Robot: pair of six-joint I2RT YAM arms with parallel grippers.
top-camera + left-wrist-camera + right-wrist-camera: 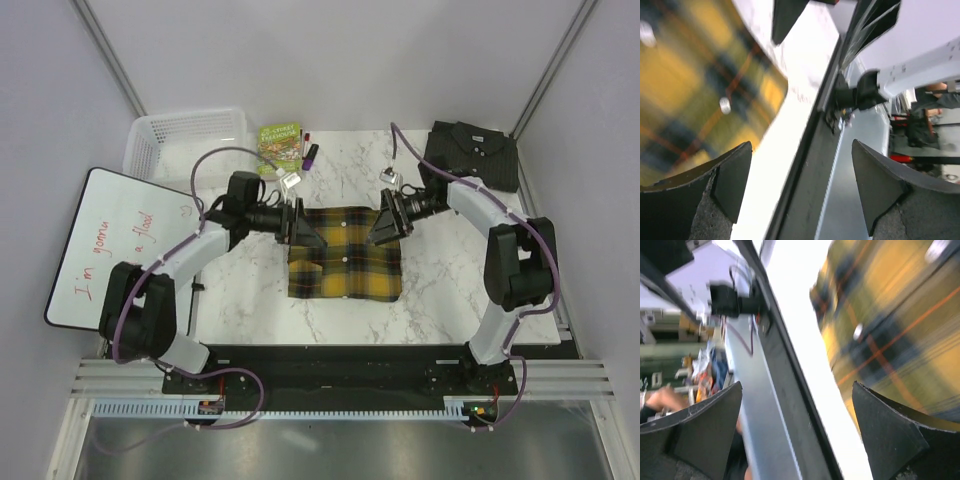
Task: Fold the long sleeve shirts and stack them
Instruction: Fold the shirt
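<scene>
The yellow-and-black plaid shirt (345, 255) lies folded into a rectangle at the table's middle. It shows blurred in the left wrist view (695, 80) and the right wrist view (895, 325). The dark charcoal shirt (472, 152) lies folded at the far right corner. My left gripper (305, 232) hangs open and empty over the plaid shirt's upper left corner. My right gripper (385, 228) hangs open and empty over its upper right corner. Both wrist views show wide-open jaws with nothing between them.
A white plastic basket (190, 138) stands at the far left. A green booklet (280, 146) and markers (308, 152) lie at the back centre. A whiteboard (125, 245) with red writing overhangs the left edge. The table's front rail (340, 360) runs along the bottom.
</scene>
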